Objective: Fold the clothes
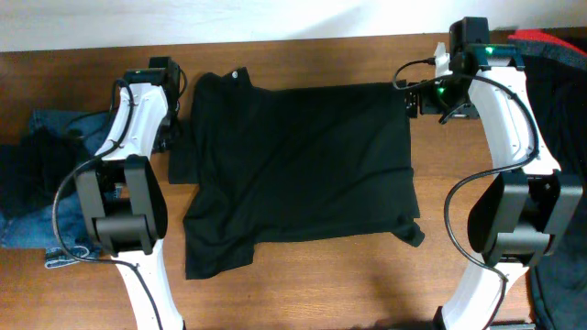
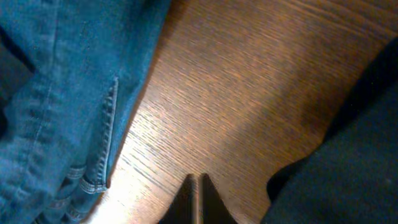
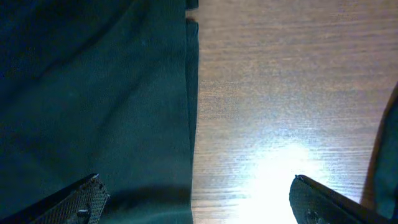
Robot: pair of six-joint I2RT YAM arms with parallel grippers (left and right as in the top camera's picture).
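A: Item one, far left?
B: Blue jeans (image 1: 37, 197), denim, bunched at the left end of the table (image 1: 321, 289). Heavier and stiffer than the rest, I judge; the seams should give a firm hold. Well apart from the main piece.

A: Item two?
B: Left gripper (image 2: 198, 199). Fingers pressed together with nothing between them, over bare wood. It sits between the denim and the left side of the black fabric.

A: Item three, the main piece?
B: Black garment (image 1: 303, 165), wide, spread across the middle of the table.
- Lie: top edge fairly straight; lower left corner rumpled; lower right corner turned under; small white mark near the upper left.
- Handling: likely light, soft and limp, so it will sag and drag rather than hold its shape.
- Hold: best pinched at a hem or corner, taking both top corners together if folding toward the near edge.

A: Item four?
B: Right gripper (image 3: 198, 202). Fingers spread wide, holding nothing. It straddles the garment's right edge near the upper corner, one finger over cloth and one over wood. Well placed for a pinch on that hem, in my view.

A: Anything further right?
B: Dark clothing heap (image 1: 561, 64) with a red patch, at the right edge. Its detail cannot be told.
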